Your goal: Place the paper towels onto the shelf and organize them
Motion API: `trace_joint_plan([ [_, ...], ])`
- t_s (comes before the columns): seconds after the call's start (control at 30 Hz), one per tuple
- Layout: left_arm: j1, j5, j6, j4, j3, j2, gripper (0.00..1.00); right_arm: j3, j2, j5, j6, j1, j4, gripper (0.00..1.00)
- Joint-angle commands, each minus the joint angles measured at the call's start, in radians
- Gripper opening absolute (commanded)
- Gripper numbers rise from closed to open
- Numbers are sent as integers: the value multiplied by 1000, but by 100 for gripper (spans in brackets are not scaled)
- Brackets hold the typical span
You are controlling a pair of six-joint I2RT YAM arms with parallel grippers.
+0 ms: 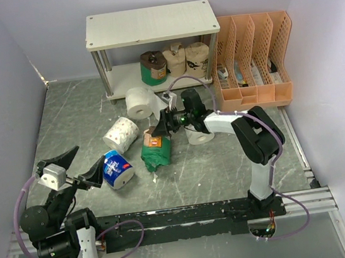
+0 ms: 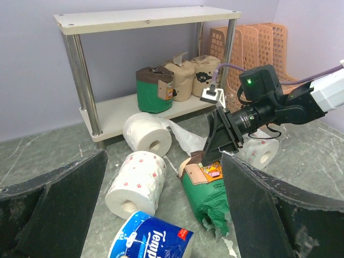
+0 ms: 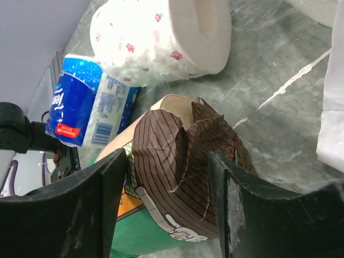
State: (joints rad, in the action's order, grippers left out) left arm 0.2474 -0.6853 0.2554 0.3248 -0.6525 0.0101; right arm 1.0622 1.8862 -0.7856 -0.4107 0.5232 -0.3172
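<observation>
Worktop (image 1: 228,166): grey-green, marble-veined, smooth, closed in by pale walls at left, back and right.

Shelf (image 1: 150,24), back centre: two pale wood-grain boards on polished metal tube legs. The lower board carries three upright cylinders in a row towards its right end: a capped green roll (image 1: 153,68) with a brown top, a tan roll (image 1: 174,57) and a second tan roll (image 1: 198,59), both with dark printed motifs. Bare board shows left of the green one. An orange perforated file organizer (image 1: 252,61) stands just beside the shelf's right legs.

Loose on the worktop:
- plain white roll (image 1: 137,102), on its side, touching or nearly touching the lower board's front edge, with a crumpled sheet trailing right.
- flowered roll (image 1: 120,134), white with small red print, on its side.
- blue-and-white roll (image 1: 118,168), glossy wrap, near left.
- lying green roll (image 2: 207,191), wrapper crinkled and torn at its near end, brown ribbed-print cap at the far end.
- half-hidden white roll (image 1: 199,135), partly under the right arm.

Right tool (image 3: 167,161): jaws part-open, one finger on each side of the lying green roll's brown cap and very close to it. I cannot tell whether they press it. The roll rests on the worktop.

Left tool (image 1: 83,165): jaws wide, nothing between them, with the blue-and-white roll on the worktop well below the fingertips. Open worktop lies along the near edge and the right side.
</observation>
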Motion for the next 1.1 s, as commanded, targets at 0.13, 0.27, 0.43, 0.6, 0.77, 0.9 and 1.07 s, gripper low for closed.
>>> trace_joint_plan([
  [0.13,13,-18,12,-30,5,2,99,-48,22,-15,7,8,21,40],
  [0.27,14,-17,12,-30,5,2,99,-44,49,-72,-27,8,-2,8],
  [0.43,14,-14,11,-31,7,3,99,-81,22,-106,-66,8,-78,0],
  [0.6,13,-12,11,-30,7,2,99,-69,-57,-93,-76,9,-59,0],
  [0.77,15,-12,12,-30,7,3,99,55,-206,70,30,15,103,0],
  [0.9,15,-11,12,-29,7,1,99,177,-259,245,137,30,220,0],
  [1.07,14,-12,12,-31,7,1,99,286,-250,345,169,30,234,0],
])
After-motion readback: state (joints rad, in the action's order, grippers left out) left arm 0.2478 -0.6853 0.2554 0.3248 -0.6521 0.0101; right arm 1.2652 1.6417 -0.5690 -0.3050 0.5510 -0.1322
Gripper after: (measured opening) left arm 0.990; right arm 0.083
